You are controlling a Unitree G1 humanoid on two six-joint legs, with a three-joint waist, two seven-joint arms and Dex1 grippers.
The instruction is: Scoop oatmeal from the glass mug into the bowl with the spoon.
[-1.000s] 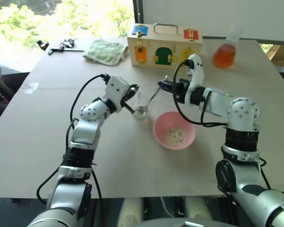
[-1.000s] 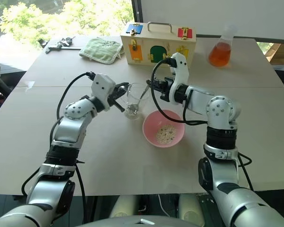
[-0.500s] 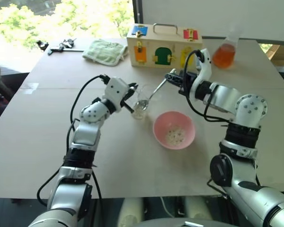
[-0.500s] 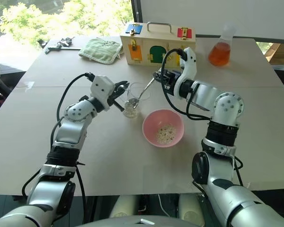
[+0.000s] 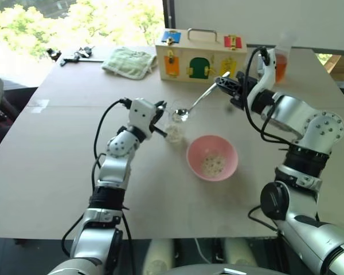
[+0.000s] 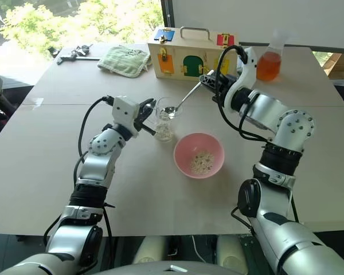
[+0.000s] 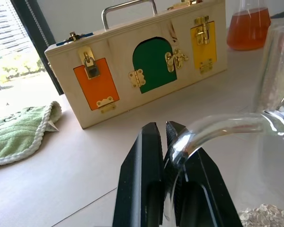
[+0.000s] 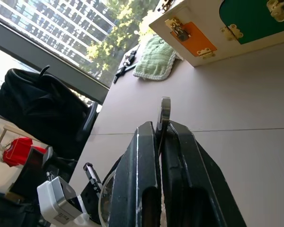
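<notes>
table (image 5: 57, 166): beige, seamed | window (image 5: 74, 17): sunlit trees | wall (image 5: 246, 17): white

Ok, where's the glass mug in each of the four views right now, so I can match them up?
Left eye: glass mug centre, between the grippers.
Right eye: mug just left of centre, beside the pink bowl.
Left wrist: its handle lies between the fingers.
Right wrist: rim arc at lower left, I think.
Shared landmark: wooden latch box.

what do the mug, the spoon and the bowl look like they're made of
The mug: clear glass, since the oatmeal shows through its wall. The spoon: polished metal, silver with bright glints. The bowl: probably plastic, being smooth, opaque pink with a soft sheen, though glazed ceramic is possible.
</notes>
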